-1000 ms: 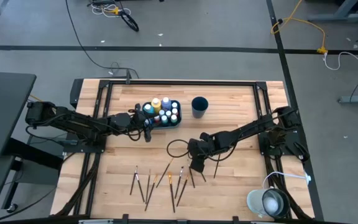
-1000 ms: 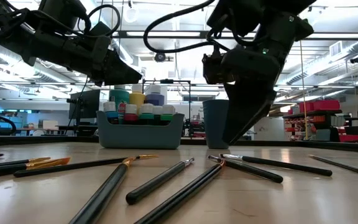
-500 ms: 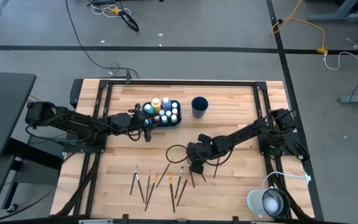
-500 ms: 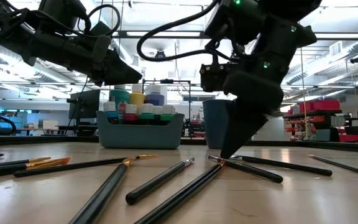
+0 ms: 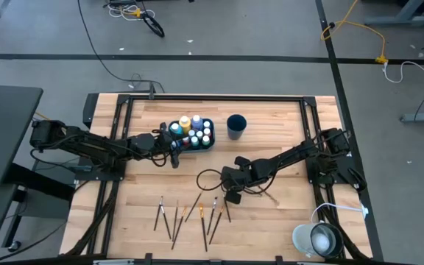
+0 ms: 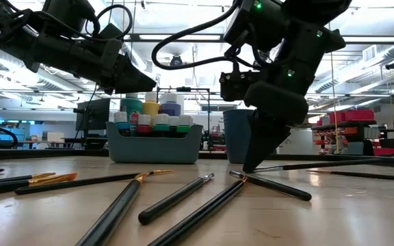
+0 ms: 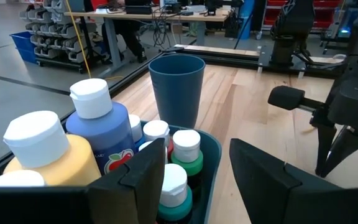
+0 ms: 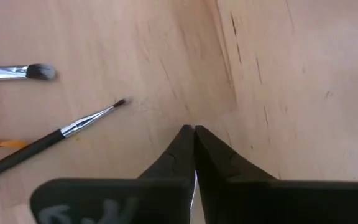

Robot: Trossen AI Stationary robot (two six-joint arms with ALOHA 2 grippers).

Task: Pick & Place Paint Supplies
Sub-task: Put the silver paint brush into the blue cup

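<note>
At the middle of the table, my right gripper [image 6: 250, 166] has its jaws pinched fully together on the tip end of a thin dark-handled paintbrush [image 6: 320, 163], which sticks out sideways, just off the wood. I judge the hold marginal: caught so near its end, the brush could swivel or slip free on lifting, or clip the other brushes [image 6: 272, 186] lying just beside. My left gripper [image 5: 174, 154] waits partly open by the teal rectangular tray [image 6: 156, 147].
</note>
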